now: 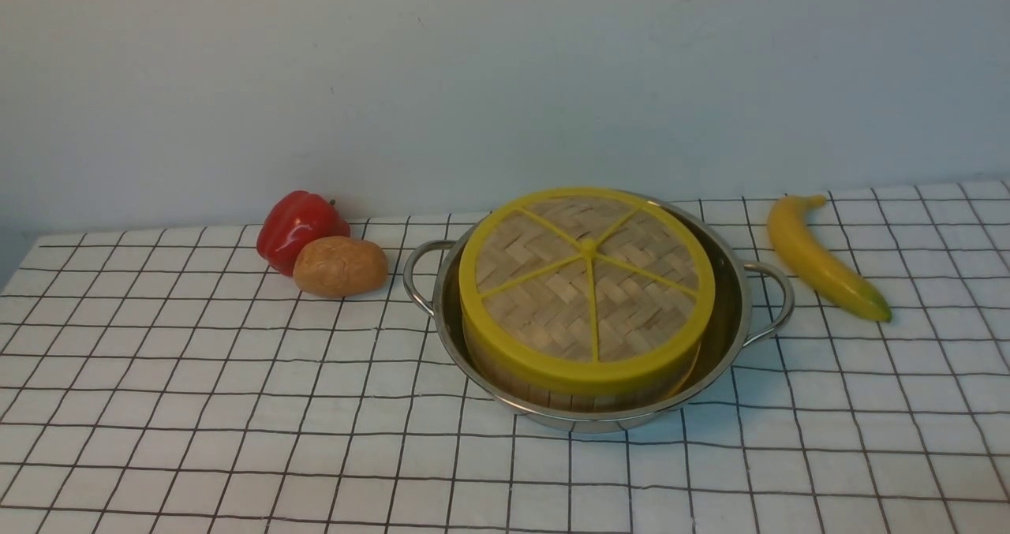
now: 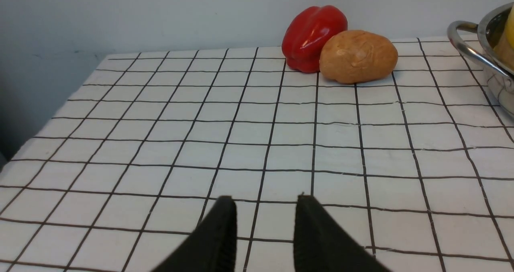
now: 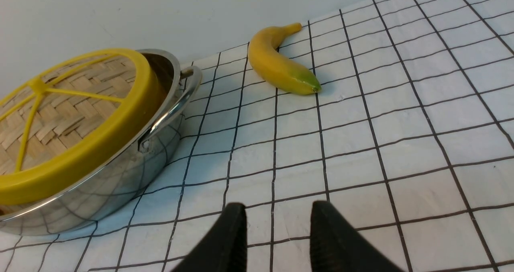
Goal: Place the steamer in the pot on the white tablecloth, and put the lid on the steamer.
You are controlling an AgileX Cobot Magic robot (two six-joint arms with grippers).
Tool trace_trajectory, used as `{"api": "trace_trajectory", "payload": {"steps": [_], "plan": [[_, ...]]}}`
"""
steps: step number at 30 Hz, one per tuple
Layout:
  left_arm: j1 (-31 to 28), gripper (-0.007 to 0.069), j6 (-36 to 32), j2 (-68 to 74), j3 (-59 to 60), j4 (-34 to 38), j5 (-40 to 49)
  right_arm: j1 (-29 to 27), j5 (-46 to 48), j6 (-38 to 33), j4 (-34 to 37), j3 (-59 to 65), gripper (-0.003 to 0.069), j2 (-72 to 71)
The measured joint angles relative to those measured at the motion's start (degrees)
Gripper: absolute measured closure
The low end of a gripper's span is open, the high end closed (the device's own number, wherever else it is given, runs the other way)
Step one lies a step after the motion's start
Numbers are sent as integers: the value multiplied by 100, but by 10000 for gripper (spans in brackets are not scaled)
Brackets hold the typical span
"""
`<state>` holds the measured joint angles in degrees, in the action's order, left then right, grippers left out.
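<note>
The lid (image 1: 588, 281) is seen seated on the steamer (image 1: 568, 388) inside the pot (image 1: 730, 321); light and stiff, it is best gripped by its thick rim, while the left gripper (image 2: 263, 207) and right gripper (image 3: 277, 211) are held open, empty.

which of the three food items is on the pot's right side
The yellow curved banana; the red bell pepper and brown potato sit together left of the steel pot.

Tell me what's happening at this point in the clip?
Nothing is being handled. The steamer sits in the pot on the white tablecloth, with the lid on top. The left tool and right tool hover open and empty over bare cloth, clear of the pot.
</note>
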<state>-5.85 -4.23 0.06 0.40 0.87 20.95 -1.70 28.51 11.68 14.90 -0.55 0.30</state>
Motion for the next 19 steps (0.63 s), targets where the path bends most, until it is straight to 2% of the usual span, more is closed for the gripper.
{"api": "trace_trajectory", "payload": {"steps": [19], "plan": [[0,384,-6,0,0,0,0,0,0,0,0,0,416,0]]}}
